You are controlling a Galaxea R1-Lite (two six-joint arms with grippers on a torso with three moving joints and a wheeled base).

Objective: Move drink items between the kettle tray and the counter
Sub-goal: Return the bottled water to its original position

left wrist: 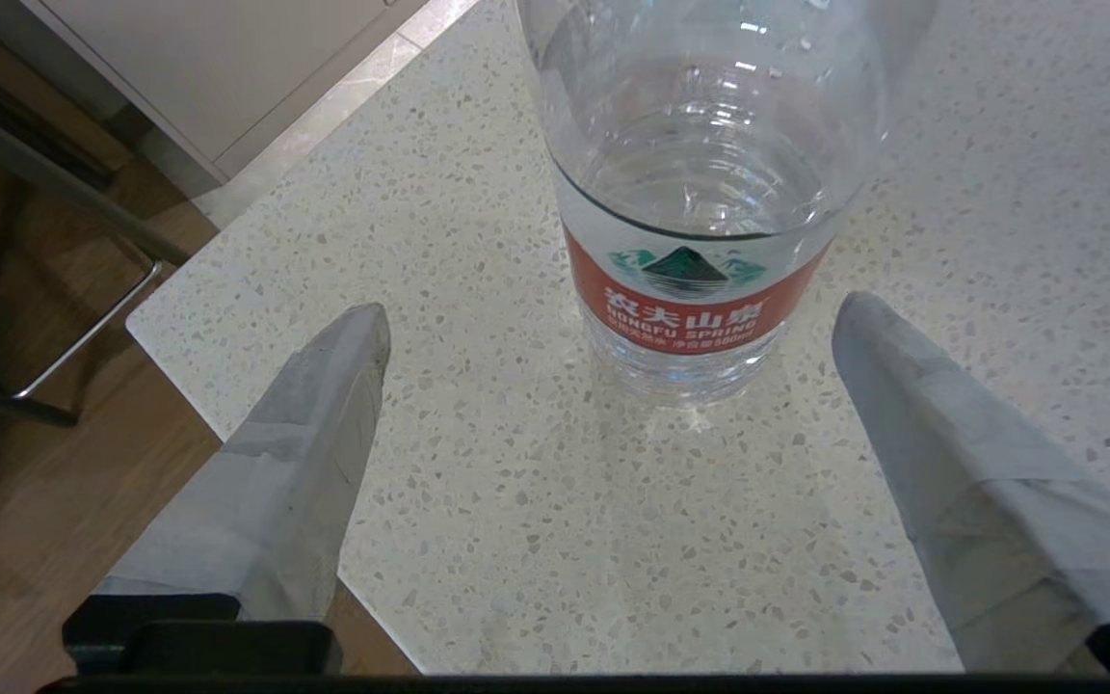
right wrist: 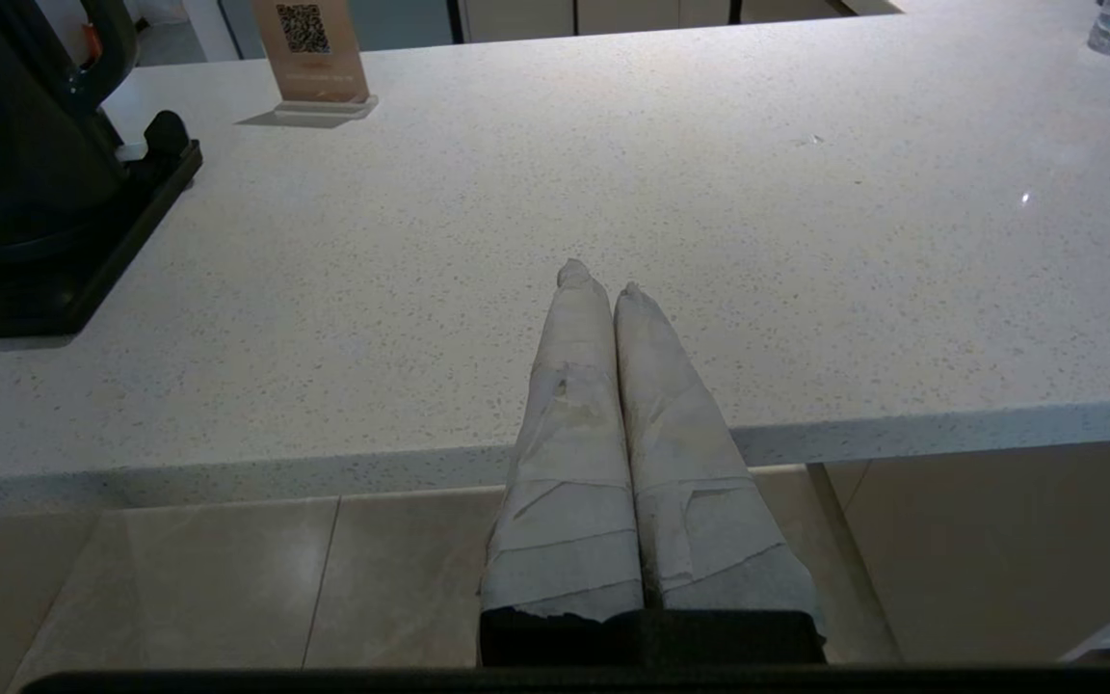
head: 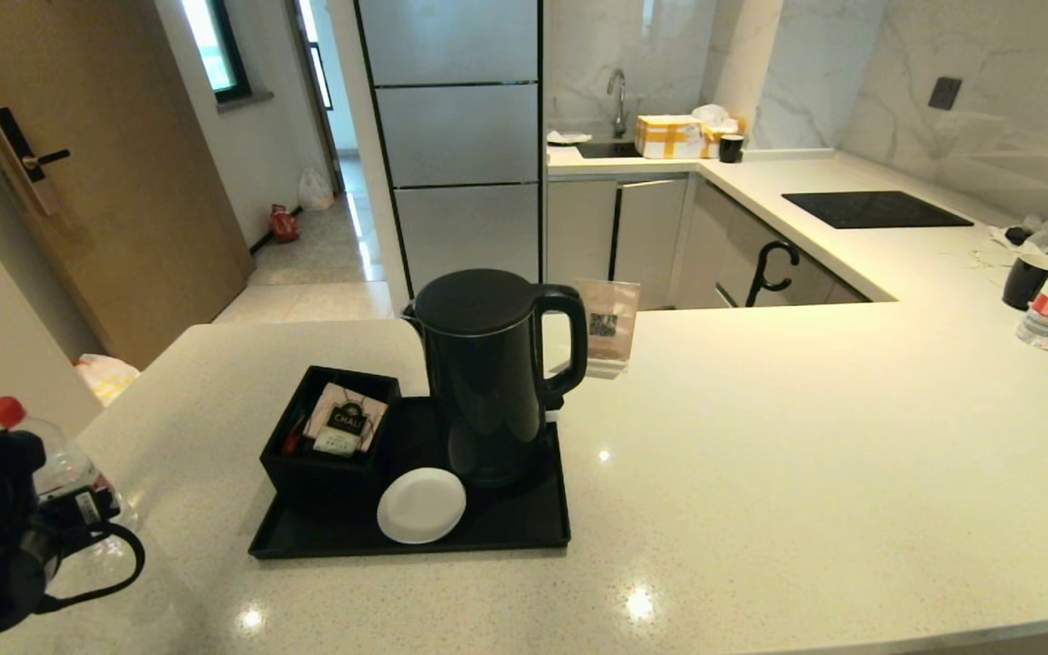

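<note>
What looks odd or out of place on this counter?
Nothing is spilled or broken. One thing stands out: a bottle stands upright near the counter's left corner, close to the edge, between the fingers of the open left tool. The kettle sits upright on its tray.

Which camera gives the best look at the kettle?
The head view: the whole kettle stands upright on the black tray, lid and handle clear. The right wrist view catches only part of its side. The left wrist view shows none of it.

Counter (head: 760, 473) w/ tray (head: 524, 528), bottle (left wrist: 700, 193)
</note>
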